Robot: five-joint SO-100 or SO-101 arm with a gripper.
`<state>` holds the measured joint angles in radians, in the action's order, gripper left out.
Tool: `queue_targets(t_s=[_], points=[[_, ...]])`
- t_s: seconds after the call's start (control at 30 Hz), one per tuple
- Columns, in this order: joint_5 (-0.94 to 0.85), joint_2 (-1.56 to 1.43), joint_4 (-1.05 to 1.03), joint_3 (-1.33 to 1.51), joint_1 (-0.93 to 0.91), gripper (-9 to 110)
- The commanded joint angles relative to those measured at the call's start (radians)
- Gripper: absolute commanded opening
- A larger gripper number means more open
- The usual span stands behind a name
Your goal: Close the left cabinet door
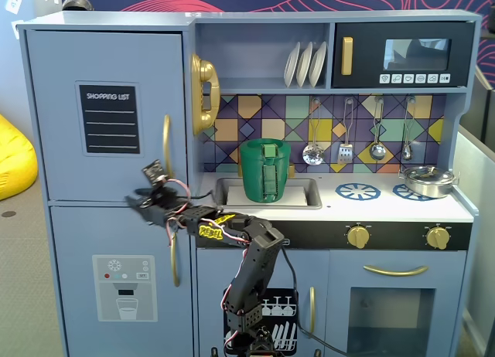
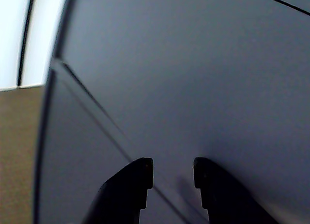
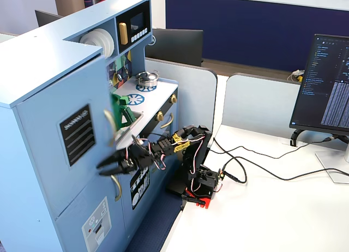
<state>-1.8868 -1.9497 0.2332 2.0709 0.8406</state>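
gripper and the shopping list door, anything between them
Nothing: in the wrist view the black pincer, tips apart, faces bare light-blue wooden door panel. Contact can't be told.

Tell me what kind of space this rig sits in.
Likely an office or lab: a white desk with grey partitions and a monitor. The arm faces a toy play kitchen, its gripper near the left cabinet door.

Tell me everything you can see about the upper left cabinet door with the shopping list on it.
The left cabinet door is a tall light-blue panel, apparently painted wood, with a recessed centre. A black SHOPPING LIST chalkboard sits on it, and a curved gold handle runs vertically near its right edge. It looks shut or nearly shut, roughly flush with the cabinet. The open pincer sits right at its lower face; contact can't be confirmed.
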Motion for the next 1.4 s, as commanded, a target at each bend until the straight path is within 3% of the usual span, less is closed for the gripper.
queue_targets(t_s=[0.0, 0.1, 0.33, 0.6, 0.87, 1.2, 1.37], points=[[0.008, -0.032, 0.023, -0.049, -0.048, 0], [0.021, -0.097, -0.034, -0.003, -0.011, 0], [0.114, -0.468, -0.426, 0.31, 0.02, 0], [0.109, -0.888, -0.988, 0.678, -0.402, 0], [0.187, -1.065, -1.451, 0.816, -0.762, 0], [0.279, -1.226, -1.75, 0.923, -0.871, 0], [0.41, -1.227, -1.761, 0.923, -0.89, 0]])
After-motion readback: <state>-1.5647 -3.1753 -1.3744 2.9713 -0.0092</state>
